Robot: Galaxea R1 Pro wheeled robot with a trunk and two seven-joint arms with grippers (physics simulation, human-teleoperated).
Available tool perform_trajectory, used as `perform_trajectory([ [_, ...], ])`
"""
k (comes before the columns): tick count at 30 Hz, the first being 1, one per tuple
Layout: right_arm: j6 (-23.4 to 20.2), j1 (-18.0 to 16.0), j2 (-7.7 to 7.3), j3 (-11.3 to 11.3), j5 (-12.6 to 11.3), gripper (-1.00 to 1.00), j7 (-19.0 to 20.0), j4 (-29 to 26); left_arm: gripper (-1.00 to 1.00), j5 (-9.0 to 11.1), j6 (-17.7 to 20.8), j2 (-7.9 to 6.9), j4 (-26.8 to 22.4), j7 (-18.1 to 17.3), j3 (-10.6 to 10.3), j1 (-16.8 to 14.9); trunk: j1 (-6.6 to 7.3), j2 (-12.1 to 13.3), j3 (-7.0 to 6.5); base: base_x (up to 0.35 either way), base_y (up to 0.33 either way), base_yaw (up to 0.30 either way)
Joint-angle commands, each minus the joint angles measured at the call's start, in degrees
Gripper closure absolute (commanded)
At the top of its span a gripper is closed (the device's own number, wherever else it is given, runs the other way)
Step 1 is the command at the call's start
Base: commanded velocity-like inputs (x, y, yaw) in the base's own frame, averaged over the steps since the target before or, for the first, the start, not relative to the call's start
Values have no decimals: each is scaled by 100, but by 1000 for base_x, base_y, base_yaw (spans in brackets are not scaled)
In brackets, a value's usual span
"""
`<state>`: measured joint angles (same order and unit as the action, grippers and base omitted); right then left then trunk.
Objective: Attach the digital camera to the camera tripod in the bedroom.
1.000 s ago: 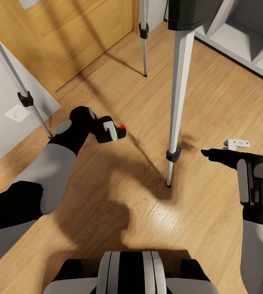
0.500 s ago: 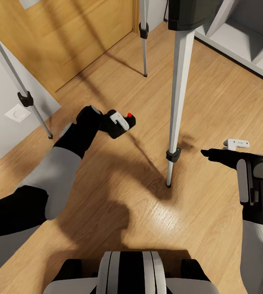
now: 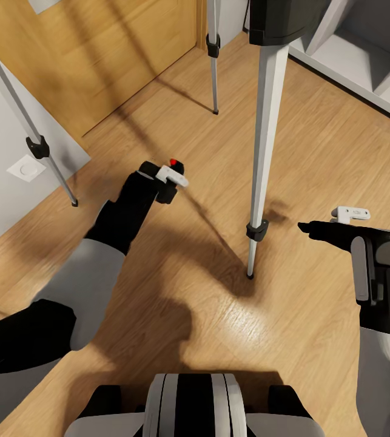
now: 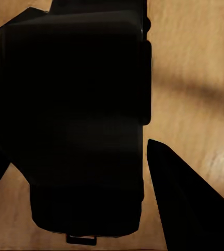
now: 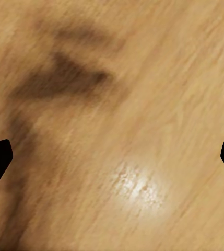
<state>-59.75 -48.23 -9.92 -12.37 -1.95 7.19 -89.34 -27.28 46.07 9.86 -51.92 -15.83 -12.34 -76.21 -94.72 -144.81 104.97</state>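
Observation:
The digital camera (image 3: 169,172), small and black with a red dot on top, is held above the floor in my left gripper (image 3: 164,180), which is shut on it. In the left wrist view the camera's dark body (image 4: 75,120) sits between the two fingers (image 4: 187,209). The camera tripod stands around me: its nearest silver leg (image 3: 266,127) is right of the camera, another leg (image 3: 213,60) is further back, and a third leg (image 3: 28,124) is at the left. Its black upper part (image 3: 282,21) is cut off by the head view's top edge. My right gripper (image 3: 310,229) hangs open over the bare floor (image 5: 122,130).
A wooden door (image 3: 97,54) is at the back left beside a white wall with a socket plate (image 3: 26,169). White shelving (image 3: 364,60) is at the back right. The tripod's foot (image 3: 250,275) rests on the light wood floor in front of my base (image 3: 193,403).
My left arm has stretched forward and turned, carrying the camera further from me across the floor. The right arm and the tripod have not moved.

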Motion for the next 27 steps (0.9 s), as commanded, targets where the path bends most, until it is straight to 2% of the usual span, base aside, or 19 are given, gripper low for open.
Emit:
perform_trajectory([
  [1, -25, -3, -1, -7, -16, -100, 10, -4, 100, 93, 100, 2, -61, 101, -10, 16, 1, -1, 3, 0, 0, 0],
  [2, -25, -3, -1, -7, -16, -100, 10, -4, 100, 93, 100, 2, -61, 101, -10, 16, 1, -1, 3, 0, 0, 0],
  [4, -25, -3, -1, -7, -16, -100, 10, -4, 100, 331, 234, 5, -215, 442, -21, 66, 1, -1, 3, 0, 0, 0],
  [9, -25, -3, -7, -8, -16, -100, 14, -4, 100, 740, 476, 14, -699, 1574, -38, 382, 1, -1, 3, 0, 0, 0],
  [12, -25, -3, -9, -8, -20, -100, 16, -8, 100, 1114, 645, 14, -951, 2118, -44, 545, 1, -1, 3, 0, 0, 0],
  [13, -25, -3, -9, -8, -20, -100, 16, -8, 100, 1114, 645, 14, -951, 2118, -44, 545, 1, -1, 3, 0, 0, 0],
  [17, -25, -3, -9, -10, -23, -100, 18, -11, 100, 1681, 801, 14, -1248, 2570, -47, 740, 1, -1, 3, 0, 0, 0],
  [18, -25, -3, -10, -8, -23, -100, 18, -11, 100, 1681, 801, 14, -1248, 2570, -47, 740, 1, -1, 3, 0, 0, 0],
  [21, -25, -3, -10, -9, -24, -100, 19, -12, 100, 2007, 946, 14, -1573, 2807, -61, 945, 1, -1, 3, 0, 0, 0],
  [24, -25, -3, -10, -7, -25, -100, 19, -17, 100, 2332, 1207, 14, -1864, 2907, -92, 1078, 1, -1, 3, 0, 0, 0],
  [25, -25, -3, -10, -7, -25, -100, 19, -17, 100, 2332, 1207, 14, -1864, 2907, -92, 1078, 1, -1, 3, 0, 0, 0],
  [27, -25, -3, -7, -5, -25, -100, 19, -19, 100, 2525, 1313, 14, -2062, 2961, -145, 1151, 1, -1, 3, 0, 0, 0],
])
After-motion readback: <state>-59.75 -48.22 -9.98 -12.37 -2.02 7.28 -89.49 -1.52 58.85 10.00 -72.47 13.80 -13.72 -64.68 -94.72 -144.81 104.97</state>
